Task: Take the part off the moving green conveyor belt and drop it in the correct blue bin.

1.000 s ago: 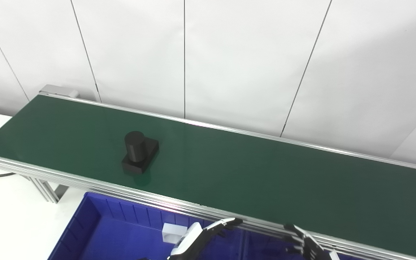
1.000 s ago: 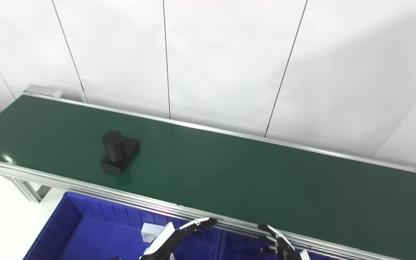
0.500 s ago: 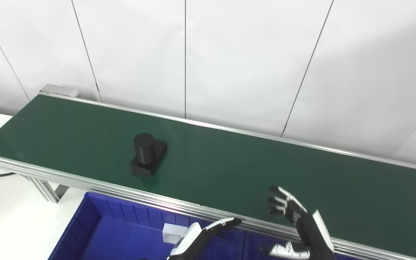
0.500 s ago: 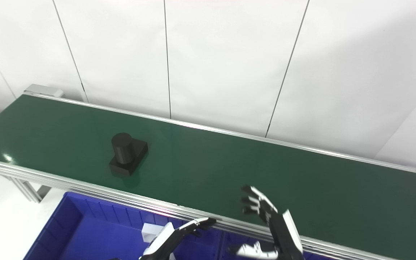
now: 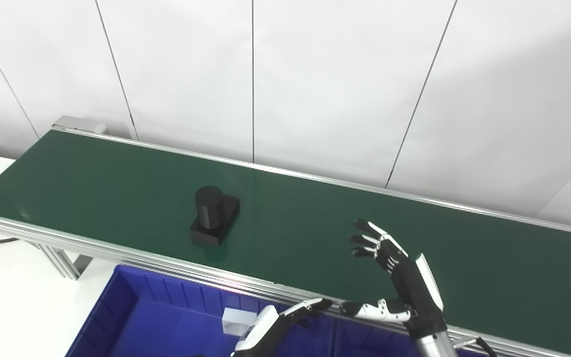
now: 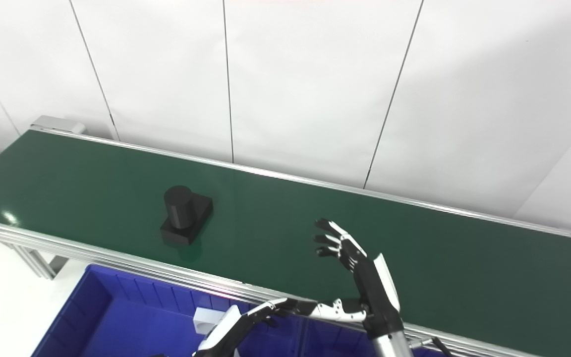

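A black part [image 5: 213, 215], a short cylinder upright on an oblong base, rides on the green conveyor belt [image 5: 290, 223] left of its middle. My right hand [image 5: 397, 270] is raised over the belt's near side, to the right of the part and well apart from it, open with fingers spread and thumb out to the left, holding nothing. My left hand [image 5: 278, 322] lies low at the bottom edge over the blue bin [image 5: 132, 310], fingers stretched out and empty, partly cut off by the frame.
A small white block [image 5: 238, 320] lies inside the blue bin below the belt's aluminium near rail [image 5: 166, 258]. A second bin compartment shows at the bottom right of the left hand. White wall panels stand behind the belt; a white table surface is at lower left.
The black part has travelled rightward along the belt. My right hand has risen from the bottom edge up over the belt, fingers spread. The left hand has stayed put.
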### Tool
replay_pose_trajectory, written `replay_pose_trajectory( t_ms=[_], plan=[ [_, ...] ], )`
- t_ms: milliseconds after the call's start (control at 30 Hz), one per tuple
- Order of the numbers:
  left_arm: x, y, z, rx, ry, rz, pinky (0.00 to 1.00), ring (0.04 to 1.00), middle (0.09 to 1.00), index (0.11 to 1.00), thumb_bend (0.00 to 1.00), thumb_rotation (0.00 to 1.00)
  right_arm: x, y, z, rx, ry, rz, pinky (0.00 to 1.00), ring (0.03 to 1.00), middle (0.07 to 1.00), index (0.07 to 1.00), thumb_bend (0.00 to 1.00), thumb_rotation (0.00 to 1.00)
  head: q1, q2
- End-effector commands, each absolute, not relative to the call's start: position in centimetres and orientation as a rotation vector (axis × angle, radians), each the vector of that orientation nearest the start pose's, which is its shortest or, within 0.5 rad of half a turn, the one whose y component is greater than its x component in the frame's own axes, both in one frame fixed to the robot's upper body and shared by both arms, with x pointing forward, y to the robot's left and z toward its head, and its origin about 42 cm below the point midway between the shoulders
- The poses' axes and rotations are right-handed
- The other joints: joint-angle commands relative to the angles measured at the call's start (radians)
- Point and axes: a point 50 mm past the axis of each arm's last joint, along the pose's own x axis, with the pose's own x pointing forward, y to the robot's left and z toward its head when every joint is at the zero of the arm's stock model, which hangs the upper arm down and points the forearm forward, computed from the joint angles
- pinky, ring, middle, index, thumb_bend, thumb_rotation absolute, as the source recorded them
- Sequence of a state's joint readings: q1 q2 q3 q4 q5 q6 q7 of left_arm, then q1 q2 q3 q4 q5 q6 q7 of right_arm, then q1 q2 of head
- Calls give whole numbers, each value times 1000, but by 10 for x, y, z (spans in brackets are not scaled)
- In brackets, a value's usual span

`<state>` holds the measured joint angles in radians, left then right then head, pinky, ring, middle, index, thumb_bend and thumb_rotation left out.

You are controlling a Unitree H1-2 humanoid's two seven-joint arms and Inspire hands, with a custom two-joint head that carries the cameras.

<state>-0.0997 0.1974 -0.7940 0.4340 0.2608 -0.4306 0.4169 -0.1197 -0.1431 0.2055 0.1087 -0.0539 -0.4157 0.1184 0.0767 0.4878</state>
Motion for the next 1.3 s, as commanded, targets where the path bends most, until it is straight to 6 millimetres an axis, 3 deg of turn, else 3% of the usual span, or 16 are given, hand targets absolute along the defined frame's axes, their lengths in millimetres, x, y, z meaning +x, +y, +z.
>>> replay_pose_trajectory(
  t_ms=[0, 267, 600, 833, 1267],
  plan=[
    [241, 113, 18, 399, -260, -498, 670, 773, 846, 869, 1000, 144, 320, -177, 144, -184, -525, 384, 665, 776, 893, 837, 1000, 325, 2, -2],
    [242, 113, 16, 398, -246, -505, 718, 810, 859, 851, 1000, 168, 343, -160, 151, -160, -534, 415, 669, 770, 894, 841, 996, 307, 4, -8],
    [241, 111, 15, 394, -245, -507, 716, 810, 860, 858, 1000, 152, 378, -127, 144, -138, -470, 453, 656, 768, 873, 845, 977, 250, 11, -8],
    [239, 110, 14, 398, -247, -508, 713, 812, 865, 864, 1000, 155, 399, -106, 142, -139, -430, 471, 663, 783, 895, 862, 995, 271, 19, -11],
    [237, 110, 14, 393, -242, -511, 707, 808, 864, 862, 1000, 161, 430, -92, 138, -147, -351, 466, 665, 785, 917, 865, 1000, 253, 21, -10]
  ],
)
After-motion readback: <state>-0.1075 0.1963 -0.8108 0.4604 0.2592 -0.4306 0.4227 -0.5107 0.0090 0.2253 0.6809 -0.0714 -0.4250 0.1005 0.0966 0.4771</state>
